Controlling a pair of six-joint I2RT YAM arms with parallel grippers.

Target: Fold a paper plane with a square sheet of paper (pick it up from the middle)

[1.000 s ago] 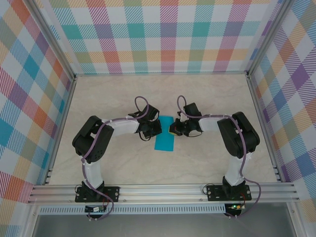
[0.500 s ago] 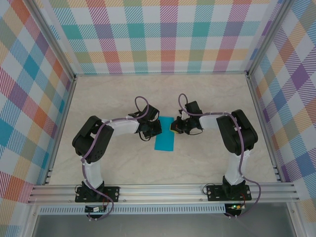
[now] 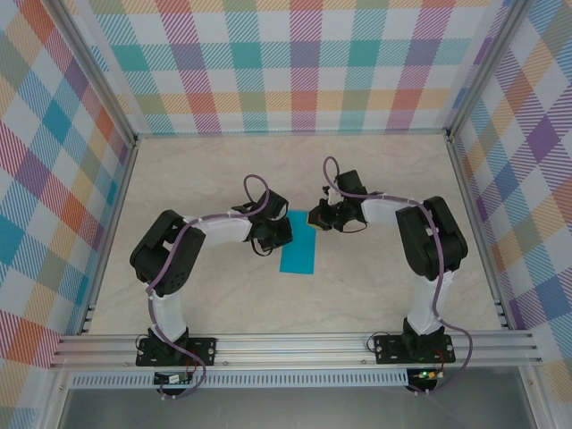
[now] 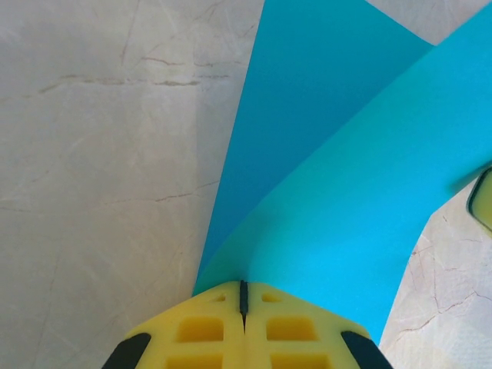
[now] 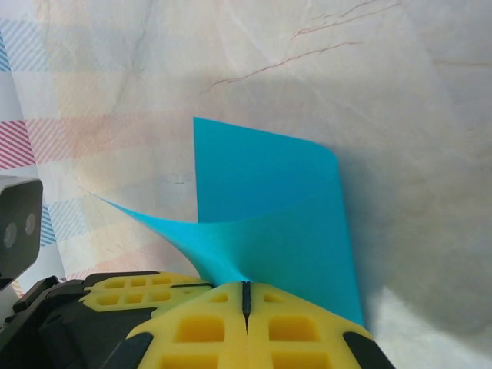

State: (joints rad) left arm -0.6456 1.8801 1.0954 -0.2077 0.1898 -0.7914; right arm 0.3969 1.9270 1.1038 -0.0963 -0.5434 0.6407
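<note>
Likely mid-fold, pinching the square sheet of paper (image 3: 298,256) by its left edge in the left gripper (image 4: 244,295) and its far corner in the right gripper (image 5: 246,295); next, laying that corner over squarely.

So your square sheet of paper (image 3: 298,253) is plain teal-blue, and from above it reads as a narrow strip lying mid-table (image 3: 206,179), tilted a little with its far end leaning right. Up close it's two layers: the lower one lies flat on the tabletop while the upper one curls up off it in a smooth bend. One edge of that lifted layer runs into the closed tips of your left gripper (image 4: 244,288), and a corner sweeps up into the closed tips of your right gripper (image 5: 246,288).
</note>
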